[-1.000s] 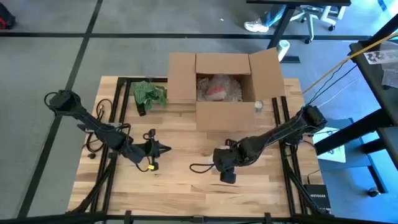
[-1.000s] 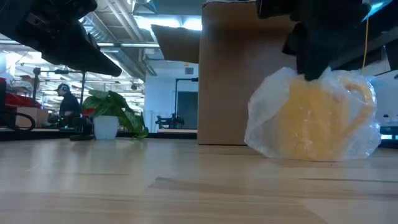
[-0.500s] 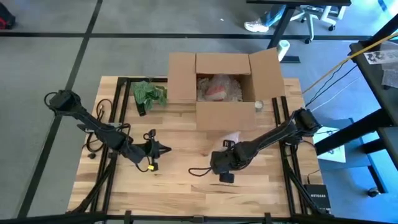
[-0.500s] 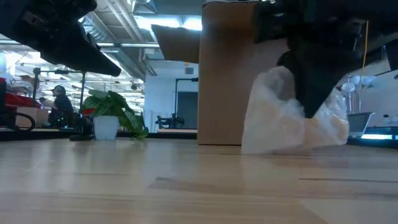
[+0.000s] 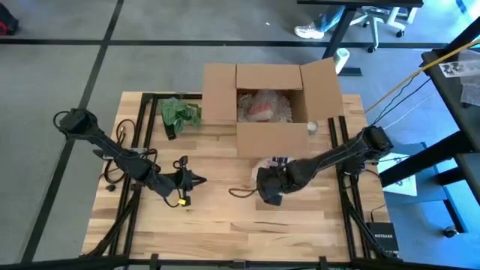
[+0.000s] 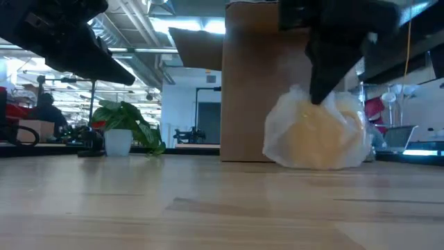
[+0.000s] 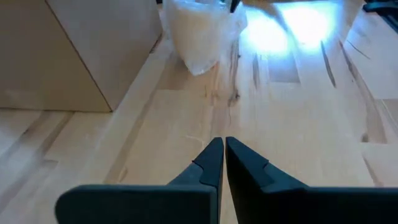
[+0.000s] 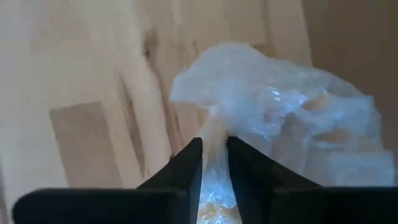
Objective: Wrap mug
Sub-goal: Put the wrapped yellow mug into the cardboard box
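The mug [image 6: 316,141] is yellow and sits inside a bundle of clear wrap [image 8: 280,112], which rests with its underside on the wooden table just in front of the cardboard box. In the high view the bundle [image 5: 271,162] peeks out beside my right arm. My right gripper [image 8: 214,144] is shut on the wrap at the bundle's top, and in the low view it [image 6: 318,97] comes down onto it from above. My left gripper [image 5: 201,179] hovers shut over the table's left middle, pointing at the bundle [image 7: 199,31] from a distance. My right gripper pinches a gathered tuft of the clear wrap [image 8: 216,163] between its two fingers, at the top of the bundle. The fingers [image 6: 326,76] come from above, slanting down. The bundle sits on the table below them, the wrap bunched up toward the fingers.
An open cardboard box [image 5: 274,139] with a wrapped thing inside stands at the far middle, close behind the bundle. A small potted plant [image 5: 178,112] stands at the far left. Bare wood lies along the near edge [image 5: 225,225].
My right gripper has moved in toward the box and taken hold of the wrap. The wrapped mug has shifted toward the table's left and turned about; the handle that showed a second ago is out of sight in the low view.
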Controlling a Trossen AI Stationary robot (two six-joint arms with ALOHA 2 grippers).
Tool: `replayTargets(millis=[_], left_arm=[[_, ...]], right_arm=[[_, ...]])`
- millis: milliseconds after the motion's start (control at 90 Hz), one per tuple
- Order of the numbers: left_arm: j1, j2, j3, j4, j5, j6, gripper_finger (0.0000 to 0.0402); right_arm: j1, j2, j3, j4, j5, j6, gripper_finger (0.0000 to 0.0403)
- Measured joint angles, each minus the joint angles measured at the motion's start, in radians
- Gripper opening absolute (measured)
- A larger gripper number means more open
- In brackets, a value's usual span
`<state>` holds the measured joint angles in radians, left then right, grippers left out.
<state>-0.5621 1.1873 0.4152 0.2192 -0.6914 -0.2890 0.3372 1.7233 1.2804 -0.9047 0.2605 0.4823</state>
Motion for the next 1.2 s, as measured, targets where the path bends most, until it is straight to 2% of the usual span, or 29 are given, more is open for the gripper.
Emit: replayTargets(millis=[122,300,422,589,733,856,900,1200], left_arm=[[-0.001,0.0,0.0,0.0,0.0,0.0,0.0],[-0.001,0.0,0.0,-0.001,0.0,0.0,0.0],[-0.001,0.0,0.0,-0.002,0.0,0.0,0.0],[-0.001,0.0,0.0,-0.002,0.013,0.0,0.0],[-0.001,0.0,0.0,-0.002,0.023,0.0,0.0],[-0.001,0.0,0.0,-0.002,0.023,0.007,0.0],[-0.001,0.0,0.0,-0.003,0.023,0.007,0.0],[-0.001,0.0,0.0,-0.003,0.023,0.002,0.0]], right_arm=[[-0.034,0.0,0.0,0.006,-0.06,-0.02,0.01],[-0.081,0.0,0.001,-0.042,-0.047,-0.023,0.0133],[-0.118,0.0,-0.003,-0.06,-0.048,-0.039,0.0139],[-0.164,-0.006,-0.097,0.059,-0.1,-0.043,0.0138],[-0.174,-0.008,-0.17,0.151,-0.113,-0.038,0.011],[-0.156,-0.037,-0.176,0.149,-0.103,-0.036,0.0034],[-0.147,-0.052,-0.178,0.149,-0.107,-0.035,0.0019],[-0.007,-0.186,-0.178,0.256,-0.11,0.064,0.0015]])
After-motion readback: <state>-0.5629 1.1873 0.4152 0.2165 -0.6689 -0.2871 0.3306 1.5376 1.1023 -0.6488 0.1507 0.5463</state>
